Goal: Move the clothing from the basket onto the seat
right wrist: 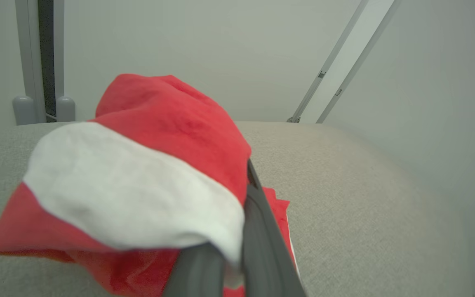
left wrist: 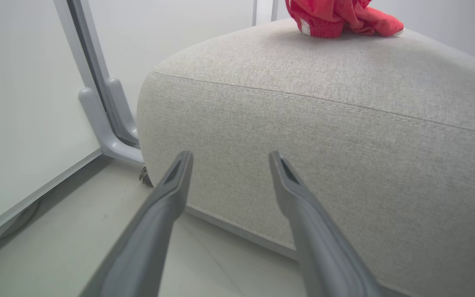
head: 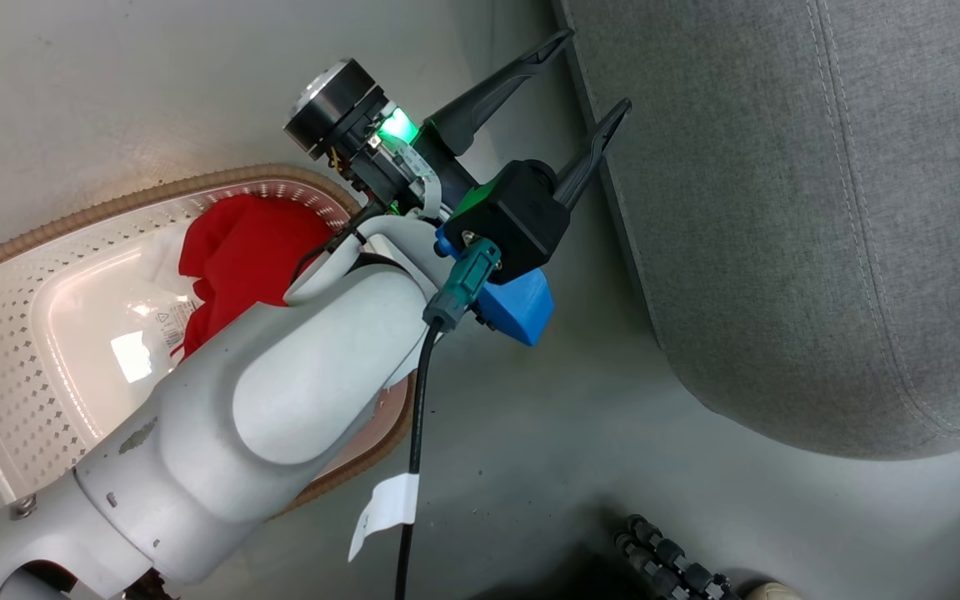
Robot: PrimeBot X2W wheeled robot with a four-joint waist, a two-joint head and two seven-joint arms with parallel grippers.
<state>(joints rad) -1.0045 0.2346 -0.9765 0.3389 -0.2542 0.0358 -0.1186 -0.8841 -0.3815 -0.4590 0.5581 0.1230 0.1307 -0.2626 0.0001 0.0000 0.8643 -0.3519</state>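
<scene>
Red clothing [right wrist: 146, 165] is clamped by the right gripper [right wrist: 242, 181] on the seat [right wrist: 365, 198], the left gripper [left wrist: 230, 156] held open, empty.

The right claw [right wrist: 239, 181] comes up from the bottom middle of the frame. Its two dark grey fingers [right wrist: 264, 247] are close together, with cloth pinched between them. The clothing [right wrist: 138, 173] is bright red with a wide white band. It flops over the fingers and hides their tips, and it takes up most of the left half of the frame. A bit more red cloth peeks out just right of the fingers, down on the seat [right wrist: 344, 198]. The seat is light grey and runs across the frame. Behind it is a pale wall [right wrist: 221, 49]. Grey posts [right wrist: 39, 62] stand at the upper left. A slanted white bar [right wrist: 344, 62] is at the upper right.
</scene>
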